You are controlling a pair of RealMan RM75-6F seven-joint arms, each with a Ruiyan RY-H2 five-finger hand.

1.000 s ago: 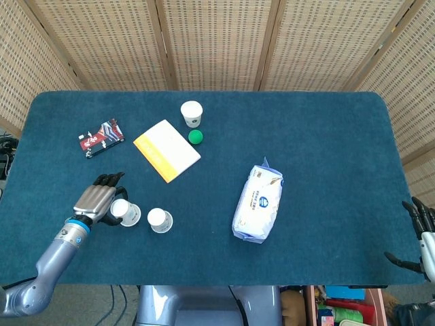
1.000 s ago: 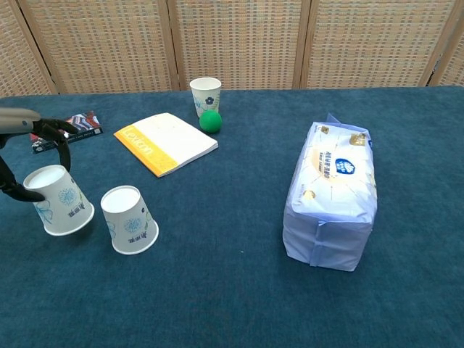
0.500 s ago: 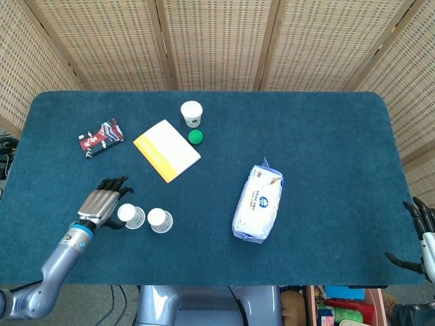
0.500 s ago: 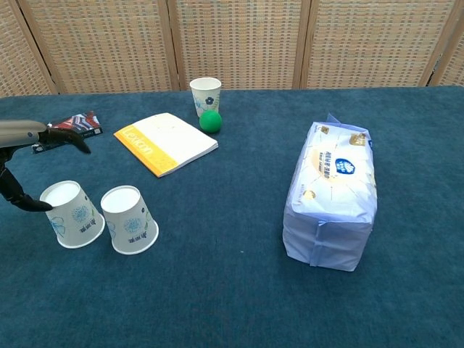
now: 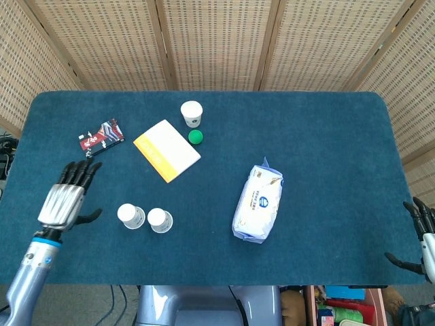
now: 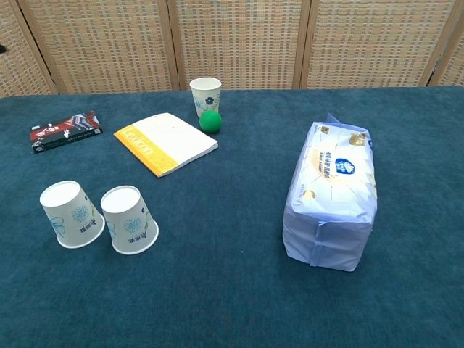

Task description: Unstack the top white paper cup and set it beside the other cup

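Note:
Two white paper cups with a blue print stand upside down, side by side, near the table's front left. The left cup (image 5: 129,216) (image 6: 71,214) almost touches the right cup (image 5: 160,220) (image 6: 130,220). My left hand (image 5: 66,197) hovers to the left of the cups, apart from them, fingers spread and holding nothing; the chest view does not show it. My right hand (image 5: 423,236) sits at the far right edge of the head view, off the table, fingers apart and empty.
A third paper cup (image 5: 192,113) stands upright at the back beside a green ball (image 5: 196,137). An orange-and-white booklet (image 5: 166,150) and a red packet (image 5: 101,137) lie at the left. A tissue pack (image 5: 258,202) lies at the right on the blue table (image 5: 326,149).
My left hand let go of the left cup, leaving it upside down beside the other cup, and drew back to the left and out of the chest view. The right hand has not moved.

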